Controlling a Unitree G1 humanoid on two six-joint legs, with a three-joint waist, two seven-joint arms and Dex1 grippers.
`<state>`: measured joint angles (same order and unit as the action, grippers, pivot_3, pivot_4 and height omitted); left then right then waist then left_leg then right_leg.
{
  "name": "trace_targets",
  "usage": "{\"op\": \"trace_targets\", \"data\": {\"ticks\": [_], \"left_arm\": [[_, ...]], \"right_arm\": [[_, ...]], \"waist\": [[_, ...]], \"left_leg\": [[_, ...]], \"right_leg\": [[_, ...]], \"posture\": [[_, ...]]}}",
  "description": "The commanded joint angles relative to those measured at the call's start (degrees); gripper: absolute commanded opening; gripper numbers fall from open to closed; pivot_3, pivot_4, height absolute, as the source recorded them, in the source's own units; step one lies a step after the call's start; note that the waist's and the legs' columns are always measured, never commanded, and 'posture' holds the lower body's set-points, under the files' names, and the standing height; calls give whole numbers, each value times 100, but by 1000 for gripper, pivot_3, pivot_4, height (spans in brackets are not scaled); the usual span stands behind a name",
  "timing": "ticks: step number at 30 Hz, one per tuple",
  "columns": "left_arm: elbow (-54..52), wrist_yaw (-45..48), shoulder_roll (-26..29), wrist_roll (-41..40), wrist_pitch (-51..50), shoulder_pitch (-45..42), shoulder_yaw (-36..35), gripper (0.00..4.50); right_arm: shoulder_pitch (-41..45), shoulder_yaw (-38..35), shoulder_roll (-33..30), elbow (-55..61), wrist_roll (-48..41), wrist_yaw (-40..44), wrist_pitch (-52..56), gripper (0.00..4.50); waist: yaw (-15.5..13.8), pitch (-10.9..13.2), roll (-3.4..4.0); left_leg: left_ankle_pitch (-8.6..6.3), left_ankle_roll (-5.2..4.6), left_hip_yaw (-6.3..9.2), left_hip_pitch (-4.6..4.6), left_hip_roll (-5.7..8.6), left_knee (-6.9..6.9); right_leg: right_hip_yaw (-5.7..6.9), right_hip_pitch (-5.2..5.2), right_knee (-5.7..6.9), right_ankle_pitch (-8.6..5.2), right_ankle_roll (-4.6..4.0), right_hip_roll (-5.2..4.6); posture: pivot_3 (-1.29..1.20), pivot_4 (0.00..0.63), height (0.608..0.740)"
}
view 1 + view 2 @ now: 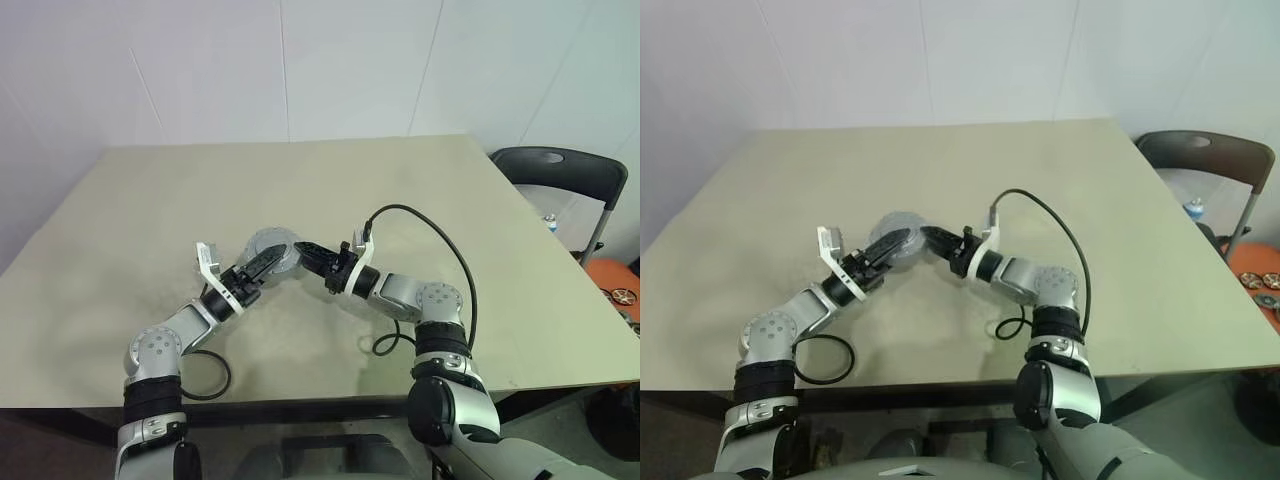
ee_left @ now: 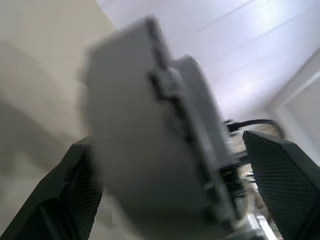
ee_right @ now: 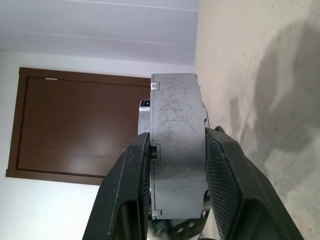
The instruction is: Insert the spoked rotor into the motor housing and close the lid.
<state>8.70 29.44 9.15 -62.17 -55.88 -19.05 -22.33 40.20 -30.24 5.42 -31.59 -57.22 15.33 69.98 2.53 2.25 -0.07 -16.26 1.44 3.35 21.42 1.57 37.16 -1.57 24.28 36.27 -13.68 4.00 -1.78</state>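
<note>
motor housing (image 3: pixel 177 150): scratched matt grey metal | table (image 1: pixel 300 170): matt beige

Colours and finishes, assembly station

Worktop (image 1: pixel 150 220): pale beige, matte, plain. Motor housing (image 3: pixel 177 150): mid grey metal, fine scratch marks across its edge. Left tool (image 1: pixel 262 262) and right tool (image 1: pixel 312 254): black, with a cross-hatched texture on the fingers (image 3: pixel 125 195). Door (image 3: pixel 75 125): dark brown. Chair (image 1: pixel 570 175): black. Cable (image 1: pixel 440 240): black.

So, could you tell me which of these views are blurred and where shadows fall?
Left wrist view: the grey motor assembly is blurred, too close to focus. Right wrist view: it is sharp, scratches visible, casting a soft shadow on the table. Head views: evenly lit, faint arm shadows on the tabletop.
</note>
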Motion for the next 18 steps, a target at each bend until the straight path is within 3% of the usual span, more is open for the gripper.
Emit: {"op": "trace_targets", "data": {"ticks": [1, 7, 14, 18], "left_arm": [[-160, -212, 32, -346, 8, -209, -278, 4463], [64, -530, -5, -446, 197, -348, -537, 4463], [53, -528, -75, -265, 143, -257, -258, 4463], [29, -526, -115, -241, 165, -244, -177, 3579]], "right_arm": [[265, -28, -3, 204, -264, 150, -60, 1425], [250, 17, -38, 174, -213, 160, -105, 1425], [248, 53, -55, 176, -197, 133, -162, 1425], [238, 80, -69, 171, -160, 116, -199, 1425]], "waist": [[7, 0, 0], [0, 0, 0], [-6, -1, -1], [2, 0, -1]], "left_leg": [[0, 0, 0, 0, -1, 0], [0, 1, -1, -1, 0, 2], [0, 1, -1, 0, 2, 2], [1, 1, -1, 0, 2, 2]], "right_leg": [[0, 0, 1, 0, 0, 1], [0, 0, 3, 0, 0, 3], [0, 0, 1, 0, 0, 2], [0, 0, 2, 0, -1, 2]], "posture": [[0, 0, 740], [0, 0, 740], [0, 0, 740], [0, 0, 740]]}}
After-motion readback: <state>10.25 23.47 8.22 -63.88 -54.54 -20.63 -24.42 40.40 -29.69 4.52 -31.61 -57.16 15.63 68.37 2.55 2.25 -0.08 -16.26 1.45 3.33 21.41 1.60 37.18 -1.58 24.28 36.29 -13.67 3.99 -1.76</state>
